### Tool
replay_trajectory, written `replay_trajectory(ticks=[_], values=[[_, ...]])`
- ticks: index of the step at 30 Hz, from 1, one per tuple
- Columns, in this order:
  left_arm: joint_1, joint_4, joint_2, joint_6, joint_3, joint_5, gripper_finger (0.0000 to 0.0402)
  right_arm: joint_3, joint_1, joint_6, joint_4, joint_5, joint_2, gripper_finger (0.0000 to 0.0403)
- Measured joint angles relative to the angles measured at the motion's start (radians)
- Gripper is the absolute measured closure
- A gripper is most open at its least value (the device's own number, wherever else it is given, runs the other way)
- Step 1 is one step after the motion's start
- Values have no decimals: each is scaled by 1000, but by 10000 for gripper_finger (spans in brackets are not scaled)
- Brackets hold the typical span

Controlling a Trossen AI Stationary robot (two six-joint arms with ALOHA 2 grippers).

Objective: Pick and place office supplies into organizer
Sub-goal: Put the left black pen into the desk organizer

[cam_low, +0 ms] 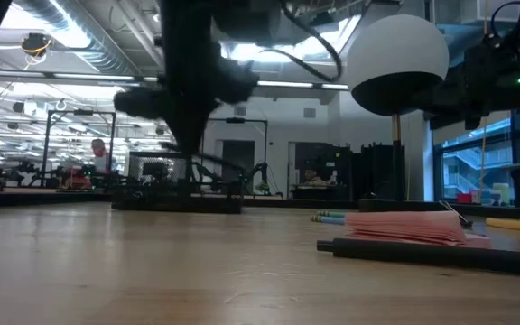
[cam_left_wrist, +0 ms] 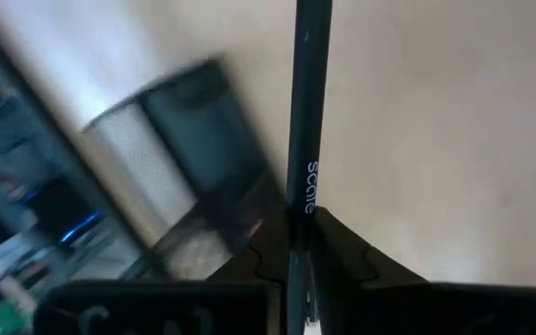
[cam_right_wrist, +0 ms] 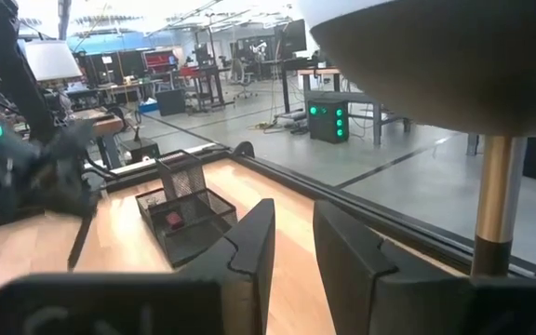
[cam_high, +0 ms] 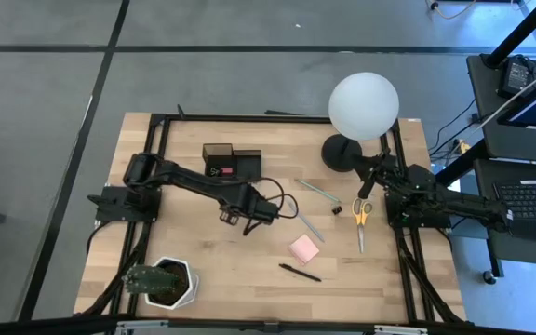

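Note:
My left gripper hangs over the middle of the table, shut on a black pen that is clear of the wood. The black mesh organizer stands beyond it toward the far edge, also visible in the right wrist view. Lying flat on the table to the right are a pink sticky-note pad, another black pen, yellow-handled scissors and two thin pencils. My right gripper waits at the right edge, its fingers apart with nothing between them. My left gripper pinches the pen's barrel between its two fingers, just behind the white lettering. The fingers slant down from the table's left. The pen sticks out past the fingertips and hangs slanted below them, lifted clear of the table.
A lamp with a white globe stands at the far right on a black round base. A white pot with a plant sits at the near left. A small black binder clip lies beside the scissors. Seen from above, my left arm runs along the organizer's near edge.

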Motion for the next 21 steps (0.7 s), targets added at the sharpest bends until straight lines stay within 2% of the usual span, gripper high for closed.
replay_trajectory(ticks=[9,12,14,21], values=[[13,-240,-139,-114,8,-201,384,0,0,0,1,0,6,322],[28,-319,-150,-112,8,-258,384,0,0,0,1,0,7,322],[41,-316,-151,-91,1,-315,384,0,0,0,1,0,7,322],[110,-319,-143,-30,-7,-345,384,0,0,0,1,0,7,322]])
